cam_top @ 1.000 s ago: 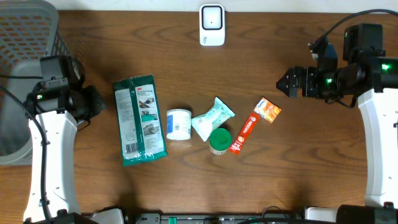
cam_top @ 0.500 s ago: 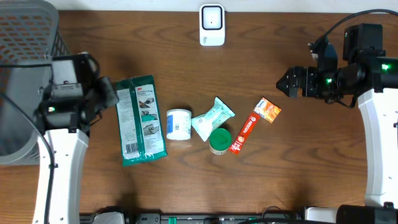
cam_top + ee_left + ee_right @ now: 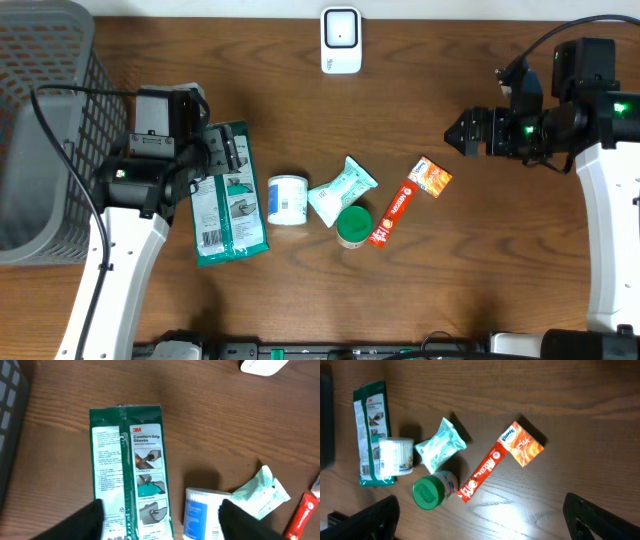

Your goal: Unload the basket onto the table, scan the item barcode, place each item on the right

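Above the glove pack [image 3: 131, 465], left jaws apart: I'd centre across its width, then close. Right jaws apart too.

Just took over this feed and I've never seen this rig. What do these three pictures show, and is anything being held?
Two robot arms work at a table. The wide picture looks down; the other two come from wrist cameras, with that arm's dark fingers at the bottom corners. On the table: a green glove pack, a white tub, a pale wipes packet, a green-lidded jar, a red sachet, an orange tissue pack. A white device, probably the scanner, sits at the far edge; a grey basket stands left. The left gripper hovers open over the glove pack; the right gripper is open, farther right. Nothing is held.
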You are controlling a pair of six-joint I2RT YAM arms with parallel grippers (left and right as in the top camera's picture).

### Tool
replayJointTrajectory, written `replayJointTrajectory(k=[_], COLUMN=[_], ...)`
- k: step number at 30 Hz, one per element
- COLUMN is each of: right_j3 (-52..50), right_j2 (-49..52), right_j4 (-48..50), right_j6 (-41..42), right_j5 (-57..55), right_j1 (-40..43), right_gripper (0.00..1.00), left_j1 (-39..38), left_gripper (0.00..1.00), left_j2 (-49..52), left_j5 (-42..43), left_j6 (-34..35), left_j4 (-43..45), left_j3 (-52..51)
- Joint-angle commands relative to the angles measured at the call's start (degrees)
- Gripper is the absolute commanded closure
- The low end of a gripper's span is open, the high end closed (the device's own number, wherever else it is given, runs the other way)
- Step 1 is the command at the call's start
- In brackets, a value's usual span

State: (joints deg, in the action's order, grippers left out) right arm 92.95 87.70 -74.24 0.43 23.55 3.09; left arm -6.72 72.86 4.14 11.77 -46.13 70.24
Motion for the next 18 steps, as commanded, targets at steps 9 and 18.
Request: replayJointTrajectory(k=[9, 18], right_j3=[1.0, 1.0], right_j2=[0.0, 0.0], right_j4=[4.3, -1.4], right_j6=[7.0, 0.7], right_j5=[0.7, -1.0], right_j1=[-0.1, -0.5], right_gripper=[0.01, 0.61], left_j1=[-0.1, -0.1], left_gripper=[0.19, 0.19], left_j2=[0.0, 0.1], left_j5=[1.5, 1.5], left_j6=[-0.3, -0.3], left_j4=[0.0, -0.2], left_j3=[1.4, 1.4])
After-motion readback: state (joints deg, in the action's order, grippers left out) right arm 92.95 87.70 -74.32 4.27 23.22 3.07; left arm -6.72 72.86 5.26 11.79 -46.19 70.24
